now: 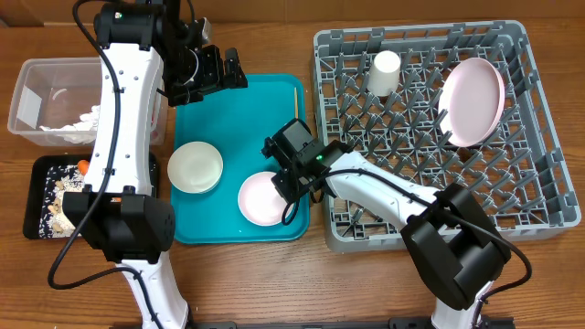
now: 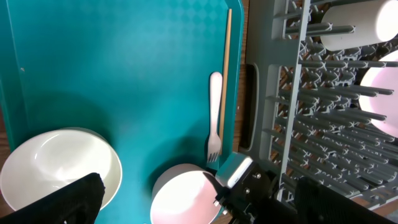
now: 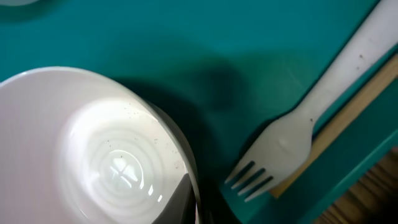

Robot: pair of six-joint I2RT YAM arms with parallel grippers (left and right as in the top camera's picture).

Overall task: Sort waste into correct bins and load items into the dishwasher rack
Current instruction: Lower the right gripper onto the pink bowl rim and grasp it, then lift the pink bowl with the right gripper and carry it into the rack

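At the left edge of the overhead frame the clear tub (image 1: 37, 87) with the white napkin (image 1: 78, 121) and, below it, the black tray (image 1: 41, 224) with food scraps (image 1: 62, 196) are seen, well apart from the work. The left hand (image 1: 233, 71) is held spread and empty above the upper left of the teal tray (image 1: 265, 110). On that tray a white bowl (image 1: 195, 166) lies left of the pale-pink bowl (image 1: 260, 199), whose right rim appears to be pinched by the right hand (image 1: 291, 185), its fingers pressed together. A slip is judged the main risk: only a thin rim is gripped, so the bowl could tilt or drop when lifted. The fork (image 2: 214, 118) and chopstick (image 2: 227, 62) lie just beside it, along the tray's right lip, and could be dragged. Further right the near wall of the dishwasher rack (image 1: 539, 196) must be cleared. Open pegs are left at lower right, below the cup (image 1: 384, 71) and plate (image 1: 473, 100).
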